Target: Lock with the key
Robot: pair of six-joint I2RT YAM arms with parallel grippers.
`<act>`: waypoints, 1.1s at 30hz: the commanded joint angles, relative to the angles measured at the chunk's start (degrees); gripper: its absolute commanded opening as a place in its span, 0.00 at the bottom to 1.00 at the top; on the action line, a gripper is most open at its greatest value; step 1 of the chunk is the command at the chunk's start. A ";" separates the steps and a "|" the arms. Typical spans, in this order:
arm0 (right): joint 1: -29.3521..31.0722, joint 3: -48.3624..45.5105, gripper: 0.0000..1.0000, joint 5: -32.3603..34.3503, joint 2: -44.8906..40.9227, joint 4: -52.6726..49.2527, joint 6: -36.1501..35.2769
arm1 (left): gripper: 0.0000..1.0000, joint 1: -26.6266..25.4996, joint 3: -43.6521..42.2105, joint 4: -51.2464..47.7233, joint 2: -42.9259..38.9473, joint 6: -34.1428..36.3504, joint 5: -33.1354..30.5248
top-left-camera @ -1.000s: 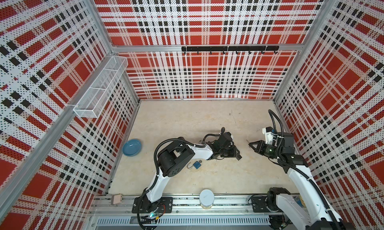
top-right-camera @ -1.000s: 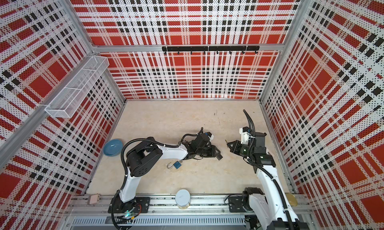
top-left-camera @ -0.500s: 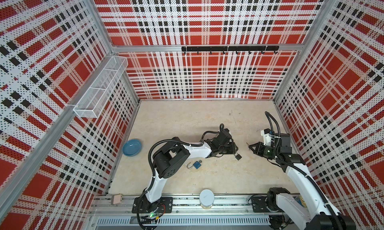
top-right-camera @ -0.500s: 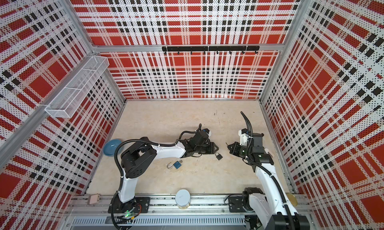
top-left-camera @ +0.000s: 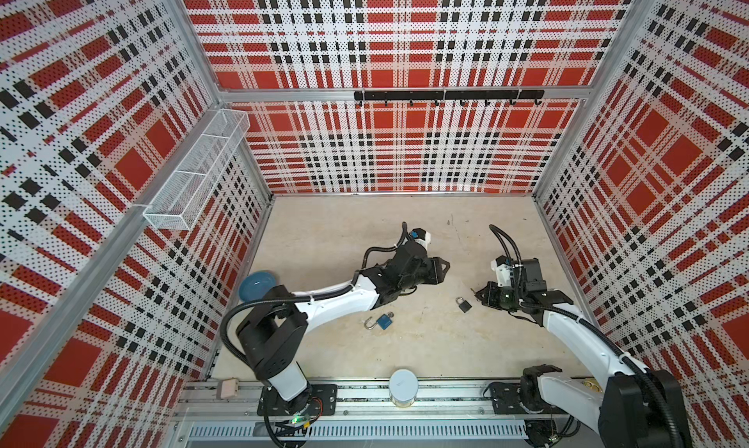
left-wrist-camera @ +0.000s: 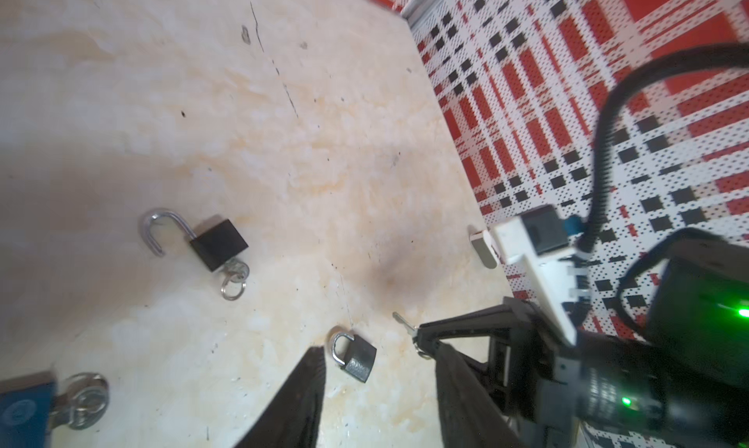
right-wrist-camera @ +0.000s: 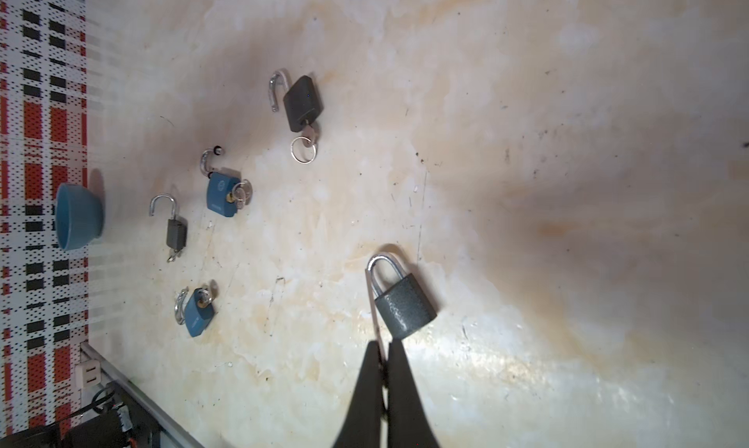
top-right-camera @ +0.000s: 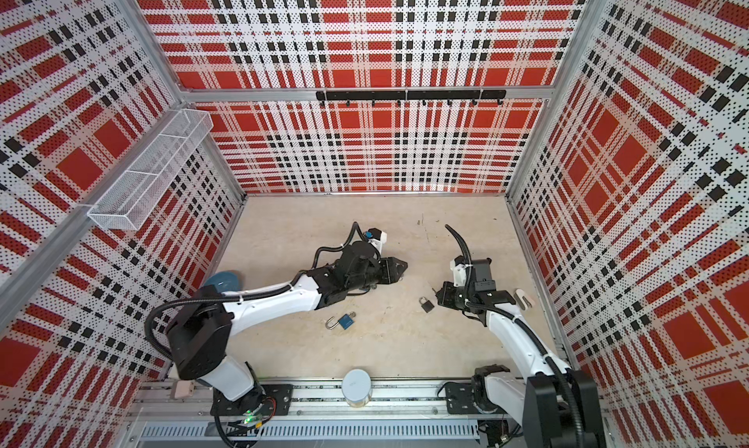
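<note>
Spreading the left end effector (top-left-camera: 442, 269) wider and drawing it back, empty, away from the meeting point of a second ago. Letting go of the small grey padlock (top-left-camera: 463, 304), now lying flat on the tabletop (top-left-camera: 425, 344) between the two arms, just beside the right end effector (right-wrist-camera: 384, 344) and well clear of the left. Showing, in both wrist views, a shackle seated down in the body. Keeping the right end effector clenched on the key (left-wrist-camera: 402, 319), blade poking out alongside the padlock, not inside it; touching or just apart, hard telling. Reading this as one lock finished: snapped closed, key pulled out, hold released. Likely turning next to the ones not yet locked, such as the blue padlock (top-left-camera: 384, 321) and the black padlock (left-wrist-camera: 219, 243), both lying with shackles swung open and keys sitting in them.
</note>
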 commanded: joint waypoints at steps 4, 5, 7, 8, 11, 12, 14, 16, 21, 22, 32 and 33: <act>1.03 -1.07 0.00 1.63 4.14 5.01 -1.06 | 0.49 2.74 -6.72 4.05 -7.44 2.76 -2.79; 1.34 -0.83 0.00 2.21 4.62 5.15 -1.05 | 0.49 2.93 -7.51 4.26 -8.33 2.98 -3.28; 1.82 -0.44 0.00 3.52 5.50 5.30 -1.06 | 0.49 3.51 -8.64 4.59 -9.34 3.03 -3.45; 1.91 -0.28 0.00 3.65 6.15 5.67 -1.05 | 0.49 3.79 -9.09 4.72 -9.81 2.94 -3.56; 2.42 -0.10 0.00 3.90 8.05 6.52 -0.80 | 0.49 4.51 -10.24 5.15 -10.35 2.24 -3.06; 2.68 -0.02 0.00 4.25 8.71 6.85 -0.75 | 0.49 4.66 -10.49 5.29 -10.55 2.01 -2.96; 3.59 0.22 0.00 5.12 10.01 7.51 -0.75 | 0.49 4.86 -10.96 5.51 -10.64 1.92 -2.92; 4.46 0.60 0.00 6.31 11.33 7.66 -1.02 | 0.49 4.95 -11.31 5.84 -10.57 1.69 -2.74; 5.48 1.48 0.00 7.74 13.24 7.72 -1.40 | 0.49 5.38 -11.67 6.39 -10.35 1.27 -2.35; 5.56 1.57 0.00 7.94 13.21 7.70 -1.49 | 0.49 5.45 -11.76 6.48 -10.27 1.26 -2.26; 5.78 1.64 0.00 8.67 13.58 7.52 -1.50 | 0.49 5.79 -12.21 7.42 -9.90 0.65 -1.73; 5.78 1.57 0.00 8.66 13.51 7.56 -1.46 | 0.49 5.91 -12.19 7.43 -9.86 0.56 -1.71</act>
